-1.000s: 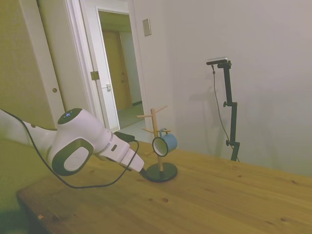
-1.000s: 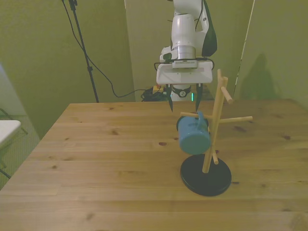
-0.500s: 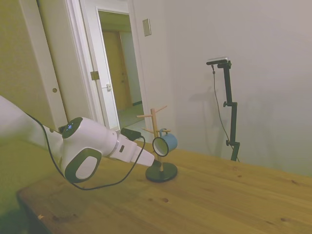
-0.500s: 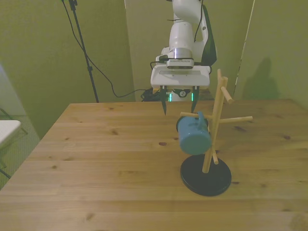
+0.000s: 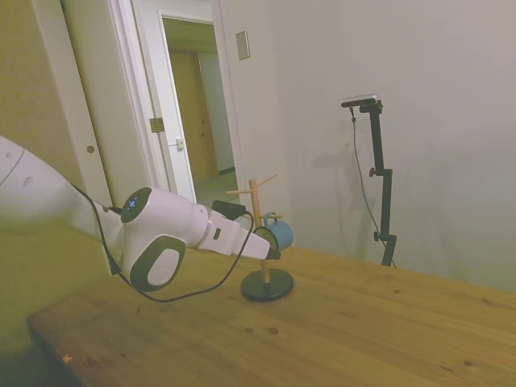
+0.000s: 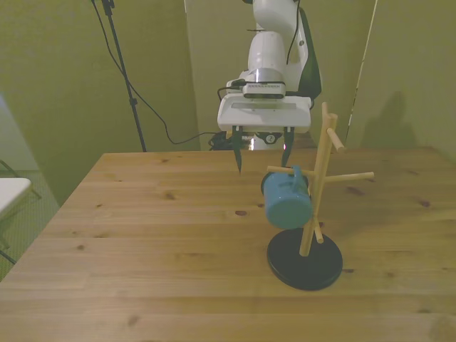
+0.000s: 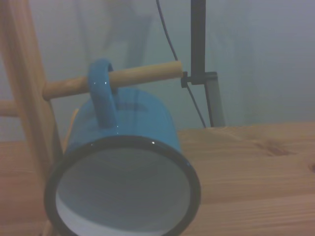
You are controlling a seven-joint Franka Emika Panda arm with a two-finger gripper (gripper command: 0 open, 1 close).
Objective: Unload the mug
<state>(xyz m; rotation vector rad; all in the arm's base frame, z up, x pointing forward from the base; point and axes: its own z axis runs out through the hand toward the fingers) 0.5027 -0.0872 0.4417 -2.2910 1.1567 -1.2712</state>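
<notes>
1 open gripper [image 6: 261,151] now nearer mug [image 6: 286,201].

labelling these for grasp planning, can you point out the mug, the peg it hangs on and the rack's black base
mug [image 6: 288,205], front view, on its blue side wall
peg [image 7: 142,75], wrist view, on the bare wooden dowel
rack's black base [image 6: 288,265], front view, on the disc's bare top

The mug [image 7: 123,167] is showing a blue-teal outside, a pale inside and a thin dark rim; the rack [image 6: 315,187] is pairing light wooden pegs with a black base, and the table [image 6: 157,249] is showing knotty honey-brown planks
</notes>
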